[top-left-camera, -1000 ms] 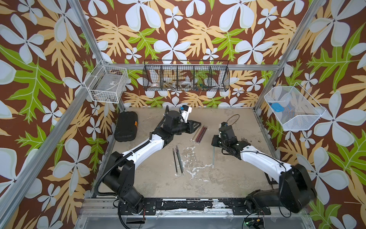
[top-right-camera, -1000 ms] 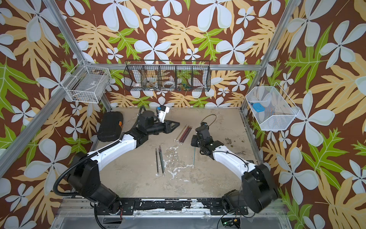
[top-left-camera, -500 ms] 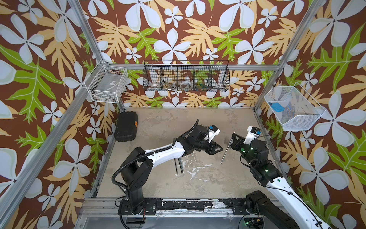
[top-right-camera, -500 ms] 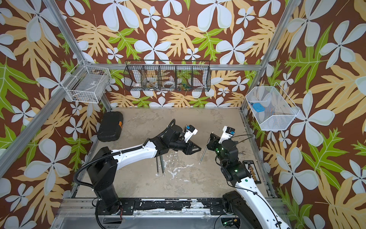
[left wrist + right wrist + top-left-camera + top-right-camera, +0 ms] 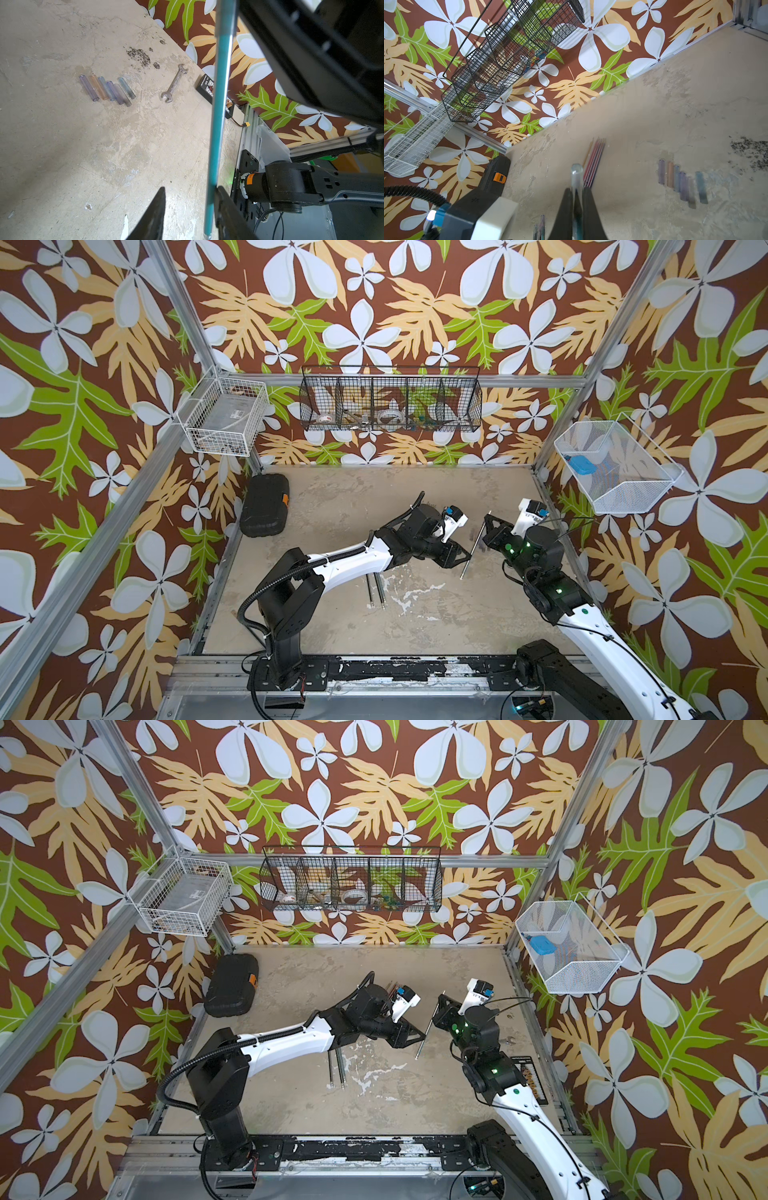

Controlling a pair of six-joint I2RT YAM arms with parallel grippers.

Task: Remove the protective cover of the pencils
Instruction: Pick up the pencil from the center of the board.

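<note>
A teal pencil [image 5: 217, 124] hangs slanted above the table between both arms in both top views [image 5: 473, 545] [image 5: 424, 1027]. My right gripper [image 5: 577, 189] is shut on the clear protective cover [image 5: 576, 176] at that pencil's upper end. My left gripper [image 5: 191, 189] is open around the lower shaft, which lies against one finger [image 5: 225, 205]; the other finger stands well apart. Several pulled-off tinted covers [image 5: 106, 89] [image 5: 681, 182] lie in a row on the table. A red and pink bundle of pencils [image 5: 593, 162] and three dark pencils [image 5: 374, 593] lie flat.
A wrench [image 5: 175, 83] and a black labelled box [image 5: 204, 88] lie near the right wall. A black case [image 5: 266, 510] sits at the back left. Wire baskets hang on the back wall [image 5: 390, 400], left [image 5: 222, 418] and right [image 5: 615, 468].
Since a second ago both arms left the bundle at the table's middle. The right gripper lifted the teal pencil to the right and the left gripper came up to it, jaws slightly wider.
</note>
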